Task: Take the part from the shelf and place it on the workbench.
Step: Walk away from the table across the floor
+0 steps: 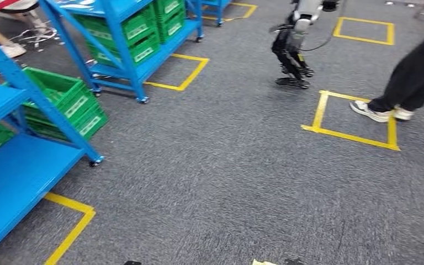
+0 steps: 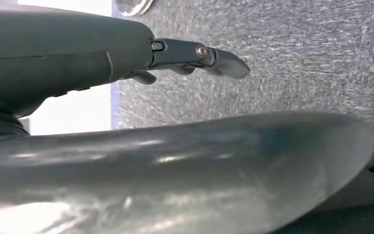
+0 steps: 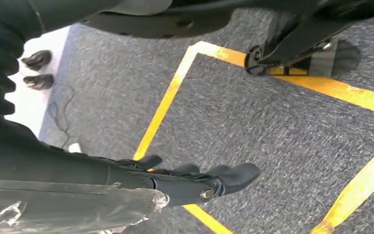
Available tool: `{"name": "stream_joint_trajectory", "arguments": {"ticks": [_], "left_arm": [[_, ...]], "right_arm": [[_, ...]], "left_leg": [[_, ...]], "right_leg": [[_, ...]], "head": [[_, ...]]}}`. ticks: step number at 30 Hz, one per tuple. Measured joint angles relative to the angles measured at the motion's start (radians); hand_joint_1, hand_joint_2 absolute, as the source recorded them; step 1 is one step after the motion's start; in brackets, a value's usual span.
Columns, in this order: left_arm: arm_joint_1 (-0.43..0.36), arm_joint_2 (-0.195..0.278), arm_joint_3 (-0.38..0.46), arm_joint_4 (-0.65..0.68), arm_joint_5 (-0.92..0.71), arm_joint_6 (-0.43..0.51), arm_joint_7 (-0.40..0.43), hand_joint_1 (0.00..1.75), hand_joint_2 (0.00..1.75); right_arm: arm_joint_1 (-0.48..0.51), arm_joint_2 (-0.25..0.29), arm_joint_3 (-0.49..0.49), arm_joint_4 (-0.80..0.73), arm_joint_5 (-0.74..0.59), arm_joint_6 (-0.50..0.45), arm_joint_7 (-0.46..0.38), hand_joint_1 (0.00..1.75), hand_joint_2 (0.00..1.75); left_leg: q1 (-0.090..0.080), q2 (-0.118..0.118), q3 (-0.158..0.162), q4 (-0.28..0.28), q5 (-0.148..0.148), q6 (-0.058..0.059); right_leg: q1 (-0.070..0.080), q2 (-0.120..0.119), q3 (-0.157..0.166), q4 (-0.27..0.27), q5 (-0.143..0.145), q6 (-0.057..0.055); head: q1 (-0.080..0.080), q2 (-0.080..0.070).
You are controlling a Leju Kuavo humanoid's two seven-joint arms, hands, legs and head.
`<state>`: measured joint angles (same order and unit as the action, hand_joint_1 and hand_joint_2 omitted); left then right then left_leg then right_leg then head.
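Observation:
A blue shelf (image 1: pixel 16 171) stands close at the left of the head view, with green bins (image 1: pixel 66 105) on its low level. A second blue shelf (image 1: pixel 122 52) farther back holds more green bins (image 1: pixel 138 34). I cannot make out any part inside the bins. My left hand (image 2: pixel 185 56) hangs over grey carpet, its fingers stretched out and holding nothing. My right hand (image 3: pixel 195 183) also hangs with its fingers extended and empty, above a yellow tape line (image 3: pixel 165 107) on the carpet.
Another robot (image 1: pixel 292 47) stands on the grey carpet at the back. A person's dark-trousered legs and white shoes (image 1: pixel 381 113) step on a yellow tape square (image 1: pixel 353 135) at the right. More tape squares (image 1: pixel 185 74) mark the floor. Another person's shoe (image 1: pixel 12 49) shows far left.

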<state>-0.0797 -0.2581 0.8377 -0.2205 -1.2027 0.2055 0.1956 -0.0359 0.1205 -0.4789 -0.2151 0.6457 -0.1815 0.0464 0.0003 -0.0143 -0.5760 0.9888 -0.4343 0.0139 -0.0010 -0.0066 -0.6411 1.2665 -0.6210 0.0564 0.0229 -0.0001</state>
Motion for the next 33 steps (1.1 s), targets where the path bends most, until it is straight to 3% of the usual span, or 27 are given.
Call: {"name": "stream_joint_trajectory", "arguments": {"ticks": [1, 2, 3, 5, 7, 9, 10, 12, 14, 16, 17, 19, 20, 21, 23, 25, 27, 29, 31, 32, 33], "left_arm": [[0.0, 0.0, 0.0, 0.0, 0.0, -0.001, -0.001, 0.0, 0.0], [0.001, 0.0, 0.0, 0.0, -0.002, -0.003, -0.003, 0.0, 0.0], [0.002, 0.0, 0.0, 0.0, -0.003, -0.005, -0.005, 0.0, 0.0], [0.0, 0.0, 0.0, 0.0, -0.007, -0.006, -0.008, 0.0, 0.0], [-0.002, 0.001, 0.0, 0.0, -0.011, -0.006, -0.008, 0.0, 0.0], [-0.001, 0.003, 0.0, 0.0, -0.012, -0.005, -0.008, 0.0, 0.0], [0.001, 0.004, 0.0, 0.0, -0.012, -0.005, -0.008, 0.0, 0.0], [0.002, 0.004, 0.0, 0.0, -0.013, -0.005, -0.008, 0.0, 0.0], [-0.001, 0.005, 0.0, 0.0, -0.013, -0.005, -0.009, 0.0, 0.0], [-0.001, 0.005, 0.0, 0.0, -0.015, -0.006, -0.012, 0.0, 0.0], [0.0, 0.006, 0.0, 0.0, -0.016, -0.006, -0.014, 0.0, 0.0], [0.001, 0.007, 0.0, 0.0, -0.018, -0.008, -0.02, 0.0, 0.0], [0.0, 0.007, 0.0, 0.0, -0.02, -0.009, -0.024, 0.0, 0.0], [-0.002, 0.008, 0.0, 0.0, -0.021, -0.01, -0.029, 0.0, 0.0], [-0.006, 0.007, -0.001, 0.0, -0.022, -0.013, -0.034, 0.0, 0.0], [-0.003, 0.008, -0.001, 0.0, -0.023, -0.014, -0.036, 0.0, 0.0], [0.0, 0.008, -0.001, 0.0, -0.024, -0.013, -0.036, 0.0, 0.0], [-0.001, 0.008, -0.001, 0.0, -0.025, -0.012, -0.036, 0.0, 0.0], [-0.001, 0.007, -0.001, 0.0, -0.025, -0.012, -0.036, 0.0, 0.0], [0.0, 0.008, -0.001, 0.0, -0.025, -0.011, -0.036, 0.0, 0.0], [0.001, 0.008, -0.001, 0.0, -0.025, -0.011, -0.036, 0.0, 0.0]], "right_arm": [[0.001, 0.0, -0.001, 0.0, 0.002, 0.003, 0.003, 0.0, 1.75], [0.002, 0.0, -0.001, 0.0, 0.005, 0.007, 0.006, 0.0, 1.75], [0.002, -0.001, -0.002, 0.0, 0.009, 0.01, 0.01, 0.0, 1.75], [0.003, -0.001, -0.002, 0.001, 0.019, 0.015, 0.018, 0.0, 1.75], [0.002, 0.0, -0.002, 0.002, 0.023, 0.018, 0.021, 0.0, 1.75], [0.001, 0.0, -0.002, 0.003, 0.024, 0.019, 0.025, 0.0, 1.75], [0.001, 0.0, -0.002, 0.003, 0.025, 0.019, 0.026, 0.0, 1.75], [0.001, 0.001, -0.002, 0.003, 0.026, 0.019, 0.027, 0.0, 1.75], [0.005, 0.001, -0.002, 0.003, 0.026, 0.019, 0.028, 0.0, 1.75], [0.006, 0.0, -0.003, 0.003, 0.026, 0.021, 0.029, 0.0, 1.75], [0.005, -0.001, -0.003, 0.003, 0.026, 0.021, 0.03, 0.0, 1.75], [0.002, -0.001, -0.005, 0.003, 0.026, 0.024, 0.031, 0.0, 1.75], [0.0, -0.001, -0.006, 0.003, 0.025, 0.025, 0.031, 0.0, 1.75], [0.0, -0.001, -0.007, 0.003, 0.024, 0.026, 0.031, 0.0, 1.75], [0.0, -0.002, -0.009, 0.003, 0.024, 0.027, 0.031, 0.0, 1.75], [-0.004, -0.003, -0.01, 0.003, 0.026, 0.027, 0.032, 0.0, 1.75], [-0.007, -0.004, -0.012, 0.003, 0.027, 0.027, 0.032, 0.0, 1.75], [-0.01, -0.004, -0.016, 0.003, 0.024, 0.025, 0.03, 0.0, 1.75], [-0.01, -0.004, -0.02, 0.003, 0.022, 0.022, 0.031, 0.0, 1.75], [-0.008, -0.004, -0.021, 0.003, 0.023, 0.021, 0.032, 0.0, 1.75], [-0.005, -0.004, -0.022, 0.003, 0.023, 0.02, 0.034, 0.0, 1.75]], "left_leg": [[0.001, -0.015, 0.0, 0.0, 0.0, 0.0], [0.002, -0.031, 0.001, 0.001, 0.001, -0.001], [0.003, -0.048, 0.002, 0.001, 0.002, -0.003], [0.005, -0.078, 0.0, 0.005, 0.002, -0.013], [0.005, -0.102, -0.008, 0.008, 0.005, -0.027], [0.008, -0.125, -0.016, 0.005, 0.013, -0.04], [0.009, -0.121, -0.019, 0.004, 0.013, -0.046], [0.006, -0.076, -0.039, 0.043, -0.014, -0.054], [0.002, -0.017, -0.095, 0.159, -0.077, -0.059], [0.002, 0.0, -0.148, 0.269, -0.117, -0.059], [0.002, 0.002, -0.152, 0.28, -0.109, -0.058], [0.0, 0.016, -0.105, 0.197, -0.051, -0.05], [-0.005, 0.043, -0.067, 0.132, -0.024, -0.045], [-0.009, 0.067, -0.036, 0.073, -0.007, -0.039], [-0.016, 0.094, -0.009, 0.018, -0.003, -0.029], [-0.014, 0.071, -0.009, 0.011, -0.003, -0.02], [-0.007, 0.047, -0.007, 0.006, 0.0, -0.011], [-0.003, 0.024, -0.006, 0.005, 0.001, -0.004], [-0.002, -0.004, -0.006, 0.005, 0.002, -0.002], [-0.002, -0.02, -0.006, 0.005, 0.002, -0.002], [-0.001, -0.036, -0.004, 0.005, 0.003, -0.003]], "right_leg": [[-0.001, 0.003, -0.018, 0.032, -0.004, 0.001], [-0.002, 0.006, -0.019, 0.027, 0.013, 0.002], [-0.004, 0.011, -0.003, -0.016, 0.046, 0.003], [-0.015, 0.057, 0.054, -0.149, 0.114, 0.007], [-0.023, 0.098, 0.087, -0.224, 0.135, 0.002], [-0.02, 0.089, 0.09, -0.231, 0.135, -0.015], [-0.019, 0.076, 0.09, -0.232, 0.137, -0.023], [-0.019, 0.05, 0.091, -0.236, 0.141, -0.037], [-0.014, 0.019, 0.091, -0.237, 0.14, -0.045], [-0.009, -0.013, 0.091, -0.237, 0.138, -0.049], [-0.008, -0.028, 0.091, -0.237, 0.137, -0.05], [-0.005, -0.053, 0.095, -0.237, 0.134, -0.05], [-0.002, -0.064, 0.098, -0.236, 0.131, -0.047], [0.002, -0.075, 0.1, -0.235, 0.128, -0.043], [0.009, -0.097, 0.105, -0.235, 0.122, -0.035], [0.01, -0.114, 0.111, -0.238, 0.118, -0.026], [0.008, -0.078, 0.101, -0.206, 0.092, -0.014], [0.005, -0.022, 0.052, -0.095, 0.033, -0.006], [0.005, -0.002, -0.005, 0.022, -0.009, -0.004], [0.004, 0.001, -0.016, 0.038, -0.003, -0.004], [0.002, 0.006, -0.009, 0.017, 0.021, -0.004]], "head": [[0.0, 0.0], [0.0, 0.0], [0.0, 0.0], [0.002, 0.0], [0.002, 0.0], [0.002, 0.0], [0.002, 0.0], [-0.005, 0.0], [-0.013, 0.0], [-0.014, 0.0], [-0.014, 0.0], [-0.014, 0.0], [-0.014, 0.0], [-0.015, 0.0], [-0.015, 0.0], [-0.013, 0.0], [-0.01, 0.0], [-0.004, 0.0], [-0.002, 0.0], [-0.002, 0.0], [-0.002, 0.0]]}}
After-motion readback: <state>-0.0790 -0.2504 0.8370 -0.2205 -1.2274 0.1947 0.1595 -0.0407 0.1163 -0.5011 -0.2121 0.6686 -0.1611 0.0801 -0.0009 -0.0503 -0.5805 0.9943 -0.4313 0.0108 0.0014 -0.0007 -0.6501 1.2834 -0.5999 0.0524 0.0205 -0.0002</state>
